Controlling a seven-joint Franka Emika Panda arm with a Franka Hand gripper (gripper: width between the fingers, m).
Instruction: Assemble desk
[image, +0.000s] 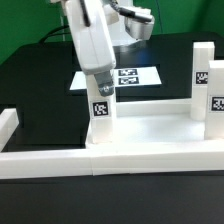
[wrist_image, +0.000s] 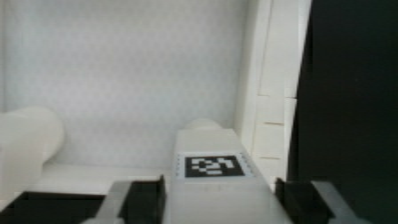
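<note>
White border rails (image: 60, 160) run closest, smooth matte plastic. Behind them the desk top (image: 150, 125) lies upturned on the black tabletop (image: 40, 85), 3 tagged legs standing. The claw (image: 101, 88) grips the nearest leg (image: 101, 115), seating it; next, likely twisting it tight.

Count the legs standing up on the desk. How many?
3: one leg under the gripper, two legs at the exterior view's right. Others may be hidden.

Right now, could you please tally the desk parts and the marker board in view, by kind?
Desk top: 1
Upright legs: 3
Marker board: 1
Total: 5
</note>
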